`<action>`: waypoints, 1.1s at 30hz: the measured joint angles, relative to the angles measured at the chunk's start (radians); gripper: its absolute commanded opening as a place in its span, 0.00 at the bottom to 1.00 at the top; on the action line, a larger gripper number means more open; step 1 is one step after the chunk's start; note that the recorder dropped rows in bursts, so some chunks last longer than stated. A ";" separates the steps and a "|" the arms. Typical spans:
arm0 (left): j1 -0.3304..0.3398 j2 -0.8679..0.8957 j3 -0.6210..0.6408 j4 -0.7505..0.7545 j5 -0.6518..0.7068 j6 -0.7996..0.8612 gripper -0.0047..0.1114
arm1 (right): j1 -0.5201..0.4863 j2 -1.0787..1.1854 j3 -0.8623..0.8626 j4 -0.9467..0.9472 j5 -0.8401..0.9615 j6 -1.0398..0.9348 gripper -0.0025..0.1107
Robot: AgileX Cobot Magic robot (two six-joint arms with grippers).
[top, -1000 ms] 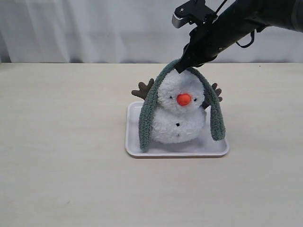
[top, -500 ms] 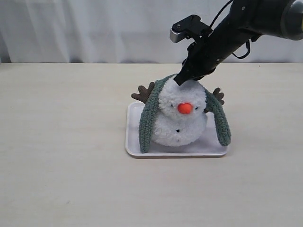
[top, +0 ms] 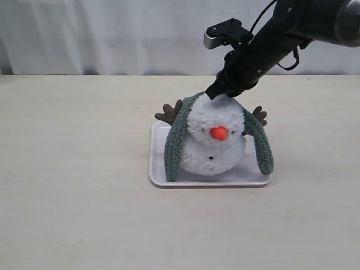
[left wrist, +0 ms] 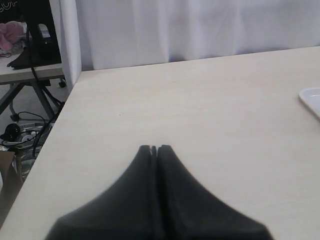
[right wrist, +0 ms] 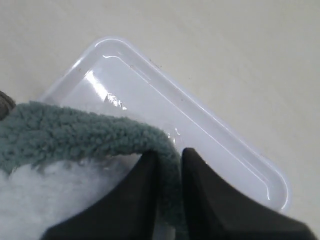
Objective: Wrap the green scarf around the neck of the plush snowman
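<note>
The plush snowman (top: 215, 140) sits in a white tray (top: 157, 169), leaning forward a little, orange nose to the front. The green scarf (top: 175, 143) lies draped over the back of its head, one end hanging down each side onto the tray. My right gripper (top: 215, 93) is just behind the top of the snowman's head, opening slightly around the scarf's middle; in the right wrist view the green scarf (right wrist: 75, 135) runs between the black fingers (right wrist: 200, 185), with white plush (right wrist: 60, 195) beside it. My left gripper (left wrist: 154, 149) is shut, empty, over bare table away from the tray.
The snowman's brown twig arms (top: 168, 111) stick out behind the scarf. A corner of the tray (left wrist: 311, 98) shows in the left wrist view. A table edge and cluttered floor (left wrist: 25, 125) lie beyond the left arm. A white curtain hangs behind the table.
My right gripper has lowered with the scarf's middle toward the back of the snowman's head. The snowman has tipped slightly forward and the scarf ends have shifted on the tray.
</note>
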 measured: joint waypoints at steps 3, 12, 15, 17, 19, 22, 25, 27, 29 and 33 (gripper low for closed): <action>0.000 0.000 0.000 0.000 0.000 0.000 0.04 | 0.000 -0.023 0.000 -0.002 0.006 0.013 0.37; 0.000 0.000 0.000 0.000 0.000 0.000 0.04 | 0.000 -0.132 0.000 -0.081 0.060 0.114 0.37; 0.000 0.000 0.000 0.000 0.000 0.000 0.04 | 0.000 -0.170 0.000 -0.110 0.093 0.152 0.37; 0.000 0.000 0.000 0.000 0.000 0.000 0.04 | 0.000 -0.194 0.000 -0.119 0.132 0.164 0.37; 0.000 0.000 0.000 0.000 0.000 0.000 0.04 | 0.000 -0.215 0.000 -0.129 0.183 0.171 0.37; 0.000 0.000 0.000 0.000 0.000 0.000 0.04 | 0.000 -0.259 0.050 -0.179 0.232 0.207 0.37; 0.000 0.000 0.000 0.000 0.000 0.000 0.04 | 0.000 -0.317 0.183 -0.221 0.184 0.232 0.37; 0.000 0.000 0.000 0.000 0.000 0.000 0.04 | 0.000 -0.353 0.302 -0.225 0.074 0.238 0.41; 0.000 0.000 0.000 0.000 0.000 0.000 0.04 | 0.000 -0.363 0.421 -0.237 -0.056 0.247 0.50; 0.000 0.000 0.000 0.000 0.000 0.000 0.04 | 0.000 -0.355 0.599 -0.294 -0.285 0.300 0.51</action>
